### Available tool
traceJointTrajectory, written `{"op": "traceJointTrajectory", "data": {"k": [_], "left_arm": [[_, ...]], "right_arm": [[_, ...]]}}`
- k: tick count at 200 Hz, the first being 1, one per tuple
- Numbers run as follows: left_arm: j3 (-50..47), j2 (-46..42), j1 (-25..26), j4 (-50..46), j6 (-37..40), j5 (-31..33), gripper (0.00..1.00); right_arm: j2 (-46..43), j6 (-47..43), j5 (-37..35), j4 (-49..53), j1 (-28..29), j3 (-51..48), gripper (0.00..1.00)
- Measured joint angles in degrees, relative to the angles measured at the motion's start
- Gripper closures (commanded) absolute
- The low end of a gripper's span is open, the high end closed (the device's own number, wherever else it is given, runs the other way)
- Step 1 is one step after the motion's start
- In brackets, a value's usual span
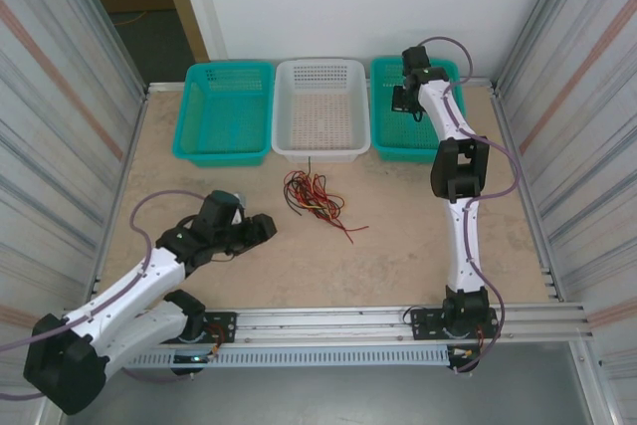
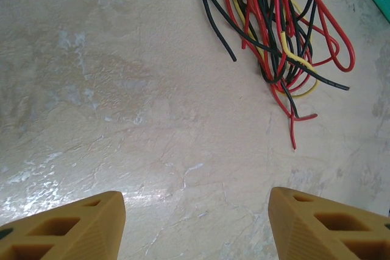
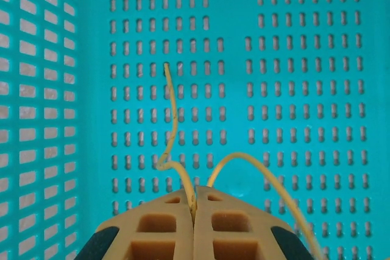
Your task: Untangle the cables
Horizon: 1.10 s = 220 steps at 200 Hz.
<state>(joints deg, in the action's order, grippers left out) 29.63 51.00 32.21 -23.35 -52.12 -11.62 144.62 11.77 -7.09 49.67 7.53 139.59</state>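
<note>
**Left gripper open by the tangle, right gripper pinching one yellow cable over the basket**

On your left, the left gripper (image 1: 261, 229) sat low over the table (image 1: 398, 246) with its fingers well apart and nothing between them. In your left wrist view, bare tabletop lay between its tan fingertips (image 2: 85, 223).

Ahead and to the right of it, near but not touching, the tangle of cables (image 1: 314, 196) lay on the table in red, black and pale yellow, in front of the white basket (image 1: 318, 106). The left teal basket (image 1: 224, 111) stood beside that one.

On your right, the right gripper (image 1: 405, 100) hung over the right teal basket (image 1: 398, 141). Its jaws were closed on a pale yellow cable (image 3: 173, 114), which curled out above the basket's perforated floor.
</note>
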Motion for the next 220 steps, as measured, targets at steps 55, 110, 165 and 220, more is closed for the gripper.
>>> {"op": "traceJointTrajectory", "data": {"k": [55, 110, 165, 220], "left_arm": [[1.38, 6.01, 0.00, 2.91, -0.11, -1.40, 0.39], [2.73, 6.73, -0.02, 4.17, 0.02, -1.44, 0.31], [2.73, 6.73, 0.00, 4.17, -0.13, -1.29, 0.23], [2.73, 6.75, 0.00, 4.44, -1.01, -1.31, 0.31]], "right_arm": [[-7.13, -0.35, -4.24, -6.21, 0.39, -7.04, 1.00], [-8.44, -0.17, -5.97, -11.08, 0.37, -1.95, 0.77], [-5.22, 0.31, -2.32, -9.99, 0.66, -0.79, 0.50], [-20.63, 2.43, -0.83, -7.13, 3.34, -17.75, 0.45]]}}
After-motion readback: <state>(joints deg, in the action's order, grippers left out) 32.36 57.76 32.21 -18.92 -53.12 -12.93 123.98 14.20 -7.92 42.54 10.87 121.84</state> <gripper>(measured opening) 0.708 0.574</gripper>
